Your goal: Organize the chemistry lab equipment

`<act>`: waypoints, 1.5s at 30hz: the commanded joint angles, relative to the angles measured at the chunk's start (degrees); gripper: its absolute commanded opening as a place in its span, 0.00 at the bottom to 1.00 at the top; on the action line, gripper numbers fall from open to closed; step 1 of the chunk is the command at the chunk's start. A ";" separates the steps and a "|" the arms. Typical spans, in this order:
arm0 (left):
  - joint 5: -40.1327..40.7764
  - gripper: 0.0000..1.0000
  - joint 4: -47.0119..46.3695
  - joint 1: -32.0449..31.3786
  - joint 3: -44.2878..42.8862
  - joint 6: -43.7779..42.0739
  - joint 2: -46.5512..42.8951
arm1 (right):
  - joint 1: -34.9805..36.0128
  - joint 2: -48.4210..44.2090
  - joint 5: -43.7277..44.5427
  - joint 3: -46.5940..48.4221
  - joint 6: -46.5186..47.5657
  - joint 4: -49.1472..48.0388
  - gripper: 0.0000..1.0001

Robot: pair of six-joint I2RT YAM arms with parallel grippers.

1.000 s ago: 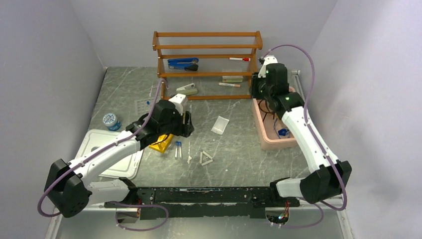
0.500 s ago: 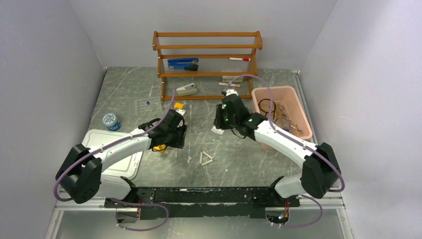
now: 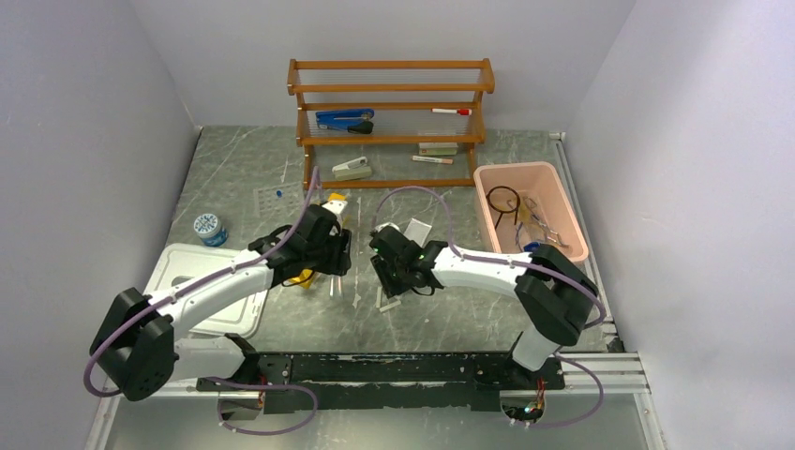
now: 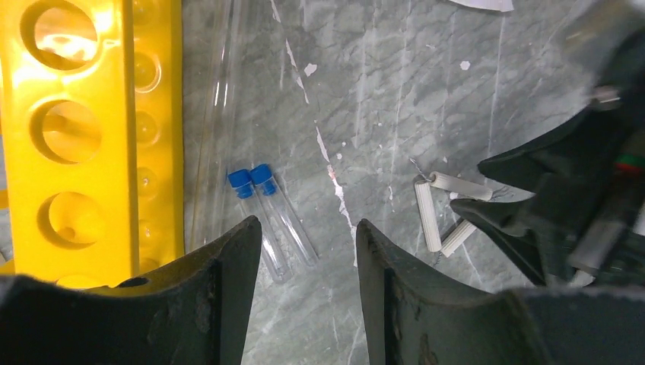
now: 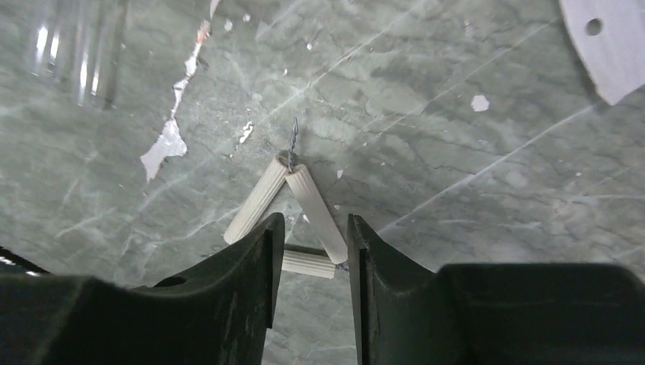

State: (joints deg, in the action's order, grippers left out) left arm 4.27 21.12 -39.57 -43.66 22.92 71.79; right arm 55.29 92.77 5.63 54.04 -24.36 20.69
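Note:
My left gripper [image 4: 308,228] is open and empty, low over two blue-capped tubes [image 4: 270,220] that lie flat beside the yellow holed rack [image 4: 91,137]. My right gripper [image 5: 310,228] is open, its jaws standing either side of one side of the white triangle [image 5: 293,217] on the table. In the top view both grippers meet mid-table, the left [image 3: 337,258] over the tubes and the right [image 3: 389,277] over the triangle [image 3: 386,302]. The clear bag [image 3: 417,230] lies just beyond the right gripper. The black wire ring [image 3: 503,198] and blue goggles [image 3: 532,247] are in the pink bin [image 3: 574,225].
The wooden shelf rack [image 3: 389,122] with stapler and markers stands at the back. A white lid [image 3: 187,281] lies front left, a blue-and-white round tub [image 3: 208,226] behind it. A clear glass tube [image 4: 220,114] lies along the yellow rack.
My right arm swung from the pink bin to mid-table and came down over the white triangle. My left gripper shifted slightly over the blue-capped tubes.

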 commanded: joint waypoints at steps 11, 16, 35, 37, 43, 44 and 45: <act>4.07 0.54 -2.58 0.20 2.17 1.76 -7.10 | 2.97 8.03 3.20 3.84 4.07 3.65 0.34; 5.03 0.54 -2.64 0.20 2.17 1.87 -8.88 | 3.75 9.52 6.46 4.39 4.58 4.61 0.19; 10.25 0.52 -1.55 0.20 1.30 2.62 -14.43 | 0.40 -9.18 17.69 11.97 4.15 5.84 0.00; 9.66 0.52 -2.05 0.22 1.30 1.92 -14.76 | -0.93 -11.27 20.91 13.37 4.03 6.93 0.00; 6.75 0.54 -4.57 0.20 2.09 0.08 -16.34 | -11.47 -18.41 29.86 16.14 0.51 12.51 0.00; 6.19 0.54 -5.00 0.20 2.28 -0.04 -16.52 | -15.46 -20.11 30.45 16.07 0.15 13.05 0.00; 5.69 0.54 -5.18 0.20 2.42 -0.13 -16.53 | -18.34 -21.89 30.63 15.78 0.06 13.01 0.00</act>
State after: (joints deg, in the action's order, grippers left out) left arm 12.45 19.46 -39.57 -41.76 24.29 56.45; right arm 46.24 76.64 28.80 68.49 -21.61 29.58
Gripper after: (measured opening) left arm 0.536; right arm 0.051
